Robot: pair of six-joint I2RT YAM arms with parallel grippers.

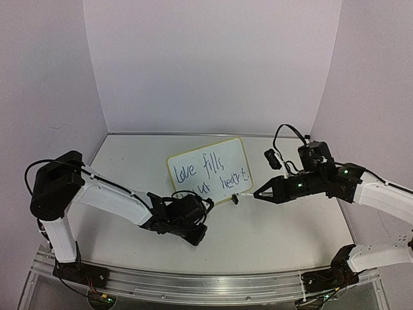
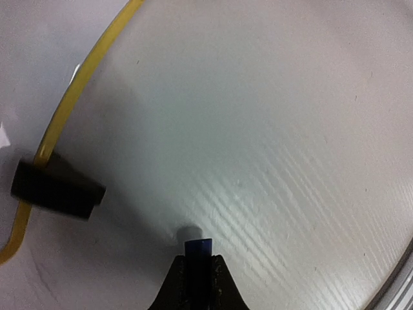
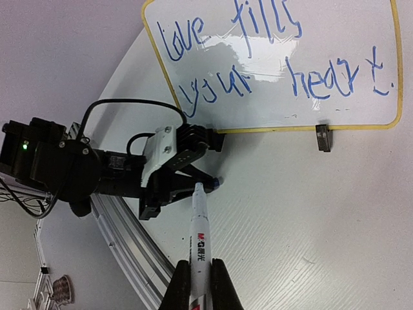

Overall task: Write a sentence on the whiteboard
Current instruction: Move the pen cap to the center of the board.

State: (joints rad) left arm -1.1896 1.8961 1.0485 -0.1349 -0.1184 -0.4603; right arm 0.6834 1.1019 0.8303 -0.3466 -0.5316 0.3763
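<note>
**Operator:** Right gripper first: what am I holding?

**Spotter:** It's clamped on the marker. The barrel runs straight out ahead of the fingers, nib foremost.

**Operator:** And the left gripper?

**Spotter:** Pinched on a small blue piece, the cap as I judge it. It sits dead ahead of the nib, a touch to its right. I can't tell if they touch.

**Operator:** Whiteboard?

**Spotter:** Farther ahead, beyond the nib, propped up. The sentence is written in two lines. Capping turns on lining the cap up with that barrel.
</note>
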